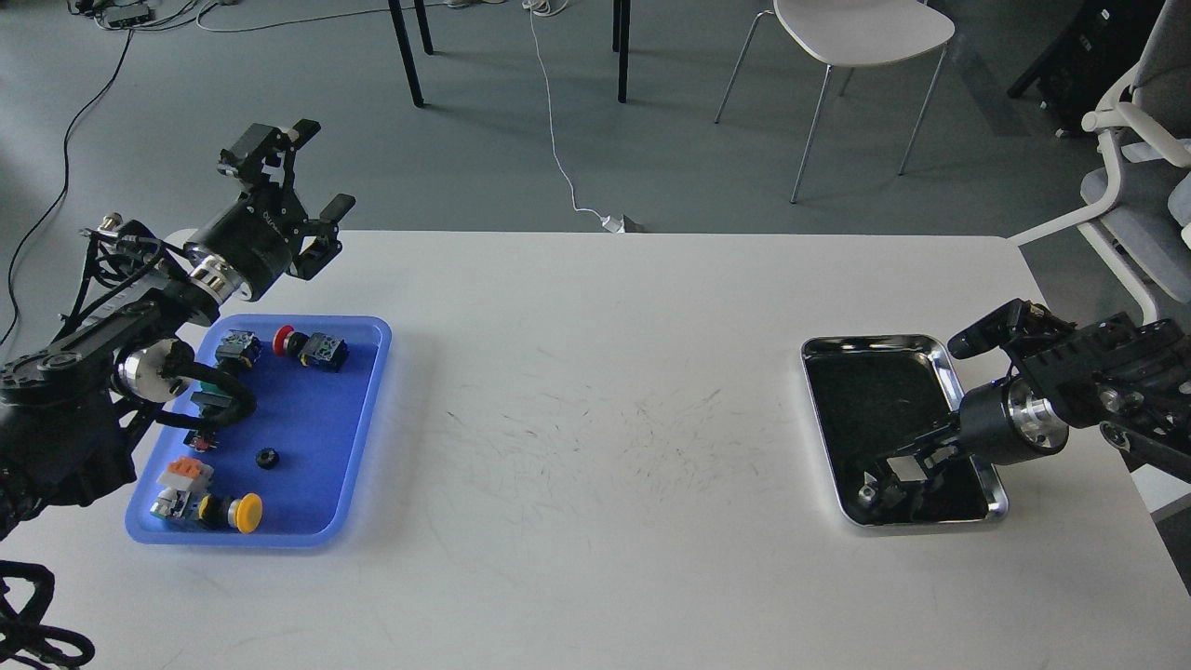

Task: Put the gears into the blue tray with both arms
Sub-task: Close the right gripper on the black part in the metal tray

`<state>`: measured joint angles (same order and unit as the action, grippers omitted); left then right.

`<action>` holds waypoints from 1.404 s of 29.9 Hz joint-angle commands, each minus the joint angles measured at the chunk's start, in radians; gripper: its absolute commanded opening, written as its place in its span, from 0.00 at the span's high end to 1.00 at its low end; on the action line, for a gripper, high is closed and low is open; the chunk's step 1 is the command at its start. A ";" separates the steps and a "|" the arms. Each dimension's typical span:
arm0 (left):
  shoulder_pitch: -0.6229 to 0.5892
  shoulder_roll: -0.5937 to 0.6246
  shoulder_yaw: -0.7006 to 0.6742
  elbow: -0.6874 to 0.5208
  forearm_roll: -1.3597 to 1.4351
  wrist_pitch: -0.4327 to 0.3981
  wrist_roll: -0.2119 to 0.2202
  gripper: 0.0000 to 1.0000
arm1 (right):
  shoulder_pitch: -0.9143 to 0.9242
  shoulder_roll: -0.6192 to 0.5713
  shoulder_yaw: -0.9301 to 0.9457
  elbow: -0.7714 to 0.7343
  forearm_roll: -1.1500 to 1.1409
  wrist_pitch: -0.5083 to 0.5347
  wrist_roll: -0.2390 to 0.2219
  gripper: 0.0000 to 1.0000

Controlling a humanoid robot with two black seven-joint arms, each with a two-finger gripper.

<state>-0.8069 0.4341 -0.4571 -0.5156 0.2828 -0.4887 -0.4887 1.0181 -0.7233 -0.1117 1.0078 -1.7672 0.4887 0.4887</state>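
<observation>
Right tool [893, 479] was low in steel tray [935, 349], grip unclear; should close gently on gear. Left tool [312, 172] apart, above blue tray [368, 409].

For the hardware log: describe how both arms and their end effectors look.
Both arms are black with a silver wrist ring. The left arm carries looped black cables and faint lettering on its wrist housing; its end effector has two black fingers. The right end effector is dark against the steel tray.
</observation>
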 commanded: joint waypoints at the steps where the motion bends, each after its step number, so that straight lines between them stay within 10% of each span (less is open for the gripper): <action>1: 0.000 0.000 0.000 0.000 -0.001 0.000 0.000 0.01 | 0.007 -0.001 0.000 0.003 0.002 0.000 0.000 0.57; 42: 0.014 -0.002 0.000 0.017 -0.002 0.000 0.000 0.01 | 0.122 -0.013 -0.152 0.069 0.003 0.000 0.000 0.50</action>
<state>-0.7938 0.4332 -0.4571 -0.4985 0.2822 -0.4887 -0.4887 1.1408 -0.7358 -0.2647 1.0779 -1.7643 0.4887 0.4887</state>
